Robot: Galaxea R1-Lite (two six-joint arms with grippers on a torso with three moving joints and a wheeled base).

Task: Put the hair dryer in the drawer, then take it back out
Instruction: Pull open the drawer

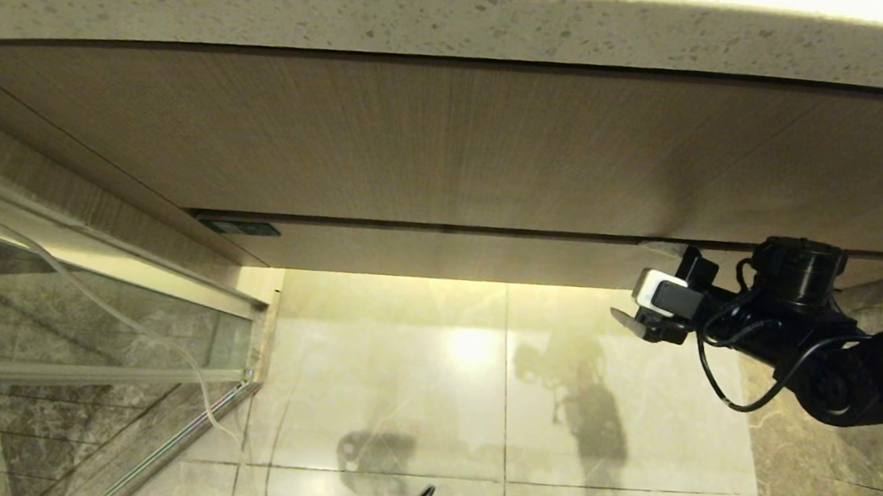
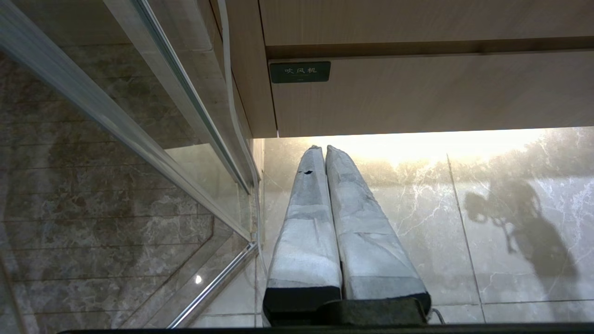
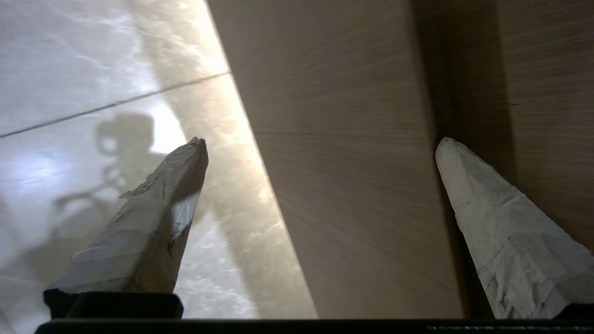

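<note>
The drawer is the narrow wood-grain front under the taller panel, and it is closed. My right gripper is at its right end. It is open, and the drawer front lies between its wrapped fingers: one fingertip is over the floor, the other is in the dark gap above the front. Nothing is held. The hair dryer is out of view. My left gripper hangs shut and empty over the floor tiles, below the drawer's left end.
A speckled stone countertop overhangs the tall wood panel. A glass partition with a metal frame stands at the left, with a thin white cord along it. A small green label marks the drawer's left end. Glossy marble floor lies below.
</note>
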